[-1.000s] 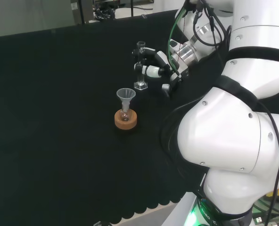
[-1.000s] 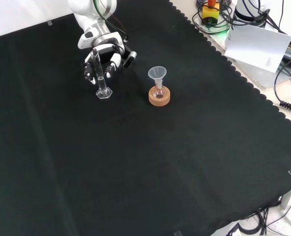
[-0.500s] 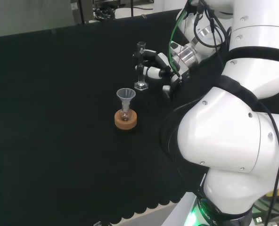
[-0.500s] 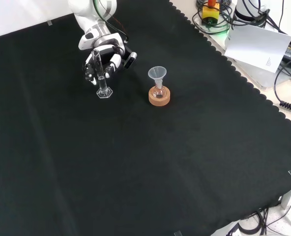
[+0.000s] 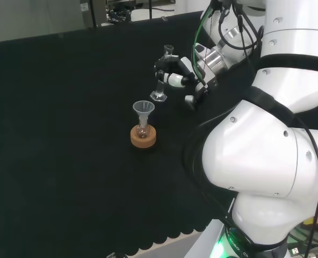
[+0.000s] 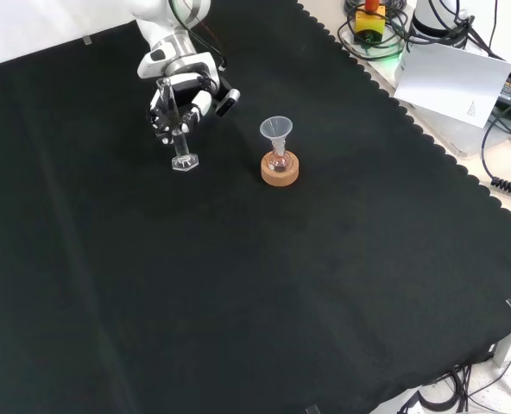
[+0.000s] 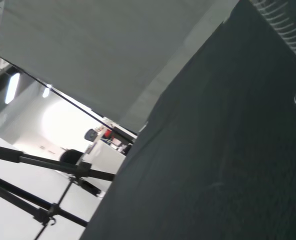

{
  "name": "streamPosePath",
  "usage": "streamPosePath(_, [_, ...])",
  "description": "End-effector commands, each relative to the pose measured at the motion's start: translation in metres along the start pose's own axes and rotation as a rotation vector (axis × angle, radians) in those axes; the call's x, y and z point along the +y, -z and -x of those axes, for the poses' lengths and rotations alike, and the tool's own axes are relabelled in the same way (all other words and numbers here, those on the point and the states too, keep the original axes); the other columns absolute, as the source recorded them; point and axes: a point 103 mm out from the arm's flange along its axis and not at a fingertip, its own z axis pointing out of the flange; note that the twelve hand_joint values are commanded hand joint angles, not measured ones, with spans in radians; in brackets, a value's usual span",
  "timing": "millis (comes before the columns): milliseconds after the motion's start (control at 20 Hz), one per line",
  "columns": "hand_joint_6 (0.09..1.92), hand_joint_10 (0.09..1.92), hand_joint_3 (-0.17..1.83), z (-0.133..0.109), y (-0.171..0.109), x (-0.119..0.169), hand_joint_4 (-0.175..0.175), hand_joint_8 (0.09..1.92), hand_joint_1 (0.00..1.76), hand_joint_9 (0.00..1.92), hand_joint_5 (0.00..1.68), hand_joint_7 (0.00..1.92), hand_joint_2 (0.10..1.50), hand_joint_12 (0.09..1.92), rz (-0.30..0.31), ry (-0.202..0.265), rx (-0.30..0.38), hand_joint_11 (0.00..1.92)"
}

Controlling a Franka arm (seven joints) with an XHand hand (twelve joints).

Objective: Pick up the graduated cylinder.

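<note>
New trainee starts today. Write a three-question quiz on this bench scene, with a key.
1. True or false: the hand is curled round the graduated cylinder.
2. In the head view, the cylinder is: A) upright B) tilted C) lying flat.
3. Fill in: the funnel sits in a flask on a ____ ring.

Key: 1 true; 2 B; 3 cork.
</note>
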Motion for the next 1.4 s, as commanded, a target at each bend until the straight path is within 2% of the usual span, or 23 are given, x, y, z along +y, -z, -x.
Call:
streamPosePath(50, [1.20, 0.16, 0.00, -0.007, 0.016, 0.002, -0.072, 0.60, 1.07, 1.28, 0.86, 0.96, 1.19, 0.84, -0.028, -0.010, -0.148, 1.20])
streamPosePath(350, [1.18, 0.13, 0.00, -0.019, 0.039, 0.000, -0.092, 0.55, 1.09, 1.34, 0.87, 1.05, 1.18, 0.79, -0.068, -0.020, -0.240, 1.25])
streamPosePath(650, [1.15, 0.10, 0.00, -0.034, 0.054, -0.016, -0.103, 0.49, 1.10, 1.38, 0.89, 1.11, 1.17, 0.76, -0.158, -0.056, -0.315, 1.28])
streamPosePath(900, [1.14, 0.09, 0.00, -0.051, 0.060, -0.033, -0.103, 0.47, 1.10, 1.40, 0.90, 1.15, 1.17, 0.75, -0.216, -0.074, -0.368, 1.28])
streamPosePath(1400, [1.14, 0.09, 0.00, -0.080, 0.067, -0.062, -0.101, 0.44, 1.10, 1.41, 0.90, 1.18, 1.16, 0.74, -0.282, -0.076, -0.454, 1.29])
